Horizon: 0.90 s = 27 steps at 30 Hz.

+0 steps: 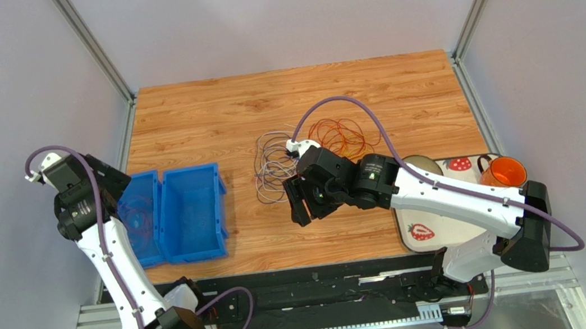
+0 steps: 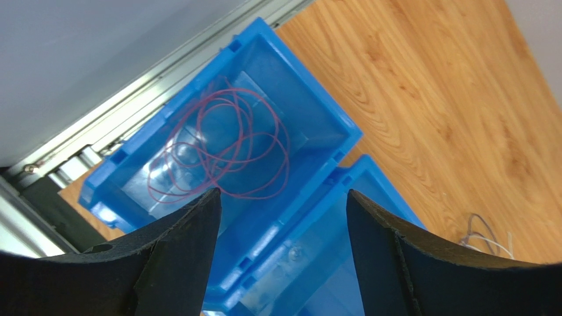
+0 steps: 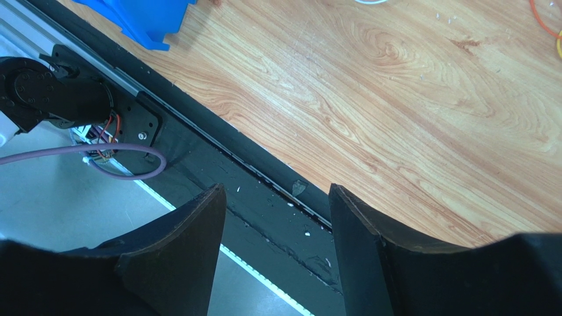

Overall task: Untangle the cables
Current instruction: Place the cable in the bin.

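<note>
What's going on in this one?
Two robot arms are sorting a tangle of cables. The left gripper hangs open above a blue bin, where one purplish cable lies coiled. The right gripper is open too, holding nothing, over the middle of the table. The other cables, white, grey and orange, sit in a loose heap mid-table, untouched by either gripper.

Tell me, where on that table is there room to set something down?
The far strip of the table, behind the bins and cables, is bare. So is the gap between bins and cables. Crowded: the cables mid-table, the tray at right.
</note>
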Available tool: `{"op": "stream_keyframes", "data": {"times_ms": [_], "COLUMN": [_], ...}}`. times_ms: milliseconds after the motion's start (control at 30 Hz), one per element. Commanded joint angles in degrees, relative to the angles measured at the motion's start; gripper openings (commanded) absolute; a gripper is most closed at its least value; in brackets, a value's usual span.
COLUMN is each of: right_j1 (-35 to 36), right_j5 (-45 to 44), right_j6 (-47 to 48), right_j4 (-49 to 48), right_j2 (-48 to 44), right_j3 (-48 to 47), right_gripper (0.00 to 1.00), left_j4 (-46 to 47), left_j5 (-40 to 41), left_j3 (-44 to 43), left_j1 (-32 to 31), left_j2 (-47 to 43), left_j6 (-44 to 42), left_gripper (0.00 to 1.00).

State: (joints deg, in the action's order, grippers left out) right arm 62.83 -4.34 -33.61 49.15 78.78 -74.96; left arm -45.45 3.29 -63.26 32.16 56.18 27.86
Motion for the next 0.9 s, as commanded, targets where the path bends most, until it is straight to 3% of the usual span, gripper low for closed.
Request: {"op": "stream_keyframes", "data": {"times_ms": [0,133,300,433,567,867], "right_j1": [-0.07,-0.07,-0.6,-3.93,-7.98,-16.77], "right_j5": [-2.95,-6.55,-9.02,-8.67,-7.35,-3.84], "right_j6": [0.65,1.52,1.17,-0.06,-0.5,-0.76], "right_j4": [-0.37,1.04,1.83,1.92,1.74,-0.45], "right_j2": [0.32,1.55,1.9,1.11,-0.21,-2.4], "right_j3": [-3.61,-5.55,-6.17,-4.15,-1.69,4.2], "right_gripper": [0.63,0.64,0.67,0.7,0.7,0.69], "left_j4": [1.07,0.72,-0.69,0.97,3.17,10.47], "left_j5": [-7.51,-7.34,-3.46,-3.38,0.04,-0.65], "left_j3": [-2.91,-4.76,-7.57,-7.49,-7.75,-9.24], "left_j1": [-1.48,-9.38,-23.97,-32.15,-43.2,-56.41], "left_j2": [-3.36,-3.28,-0.55,2.78,6.83,17.55], "left_j6": [-0.17,-0.17,0.79,1.24,0.53,-0.17], "left_gripper": [0.79,0.79,0.77,0.7,0.69,0.69]}}
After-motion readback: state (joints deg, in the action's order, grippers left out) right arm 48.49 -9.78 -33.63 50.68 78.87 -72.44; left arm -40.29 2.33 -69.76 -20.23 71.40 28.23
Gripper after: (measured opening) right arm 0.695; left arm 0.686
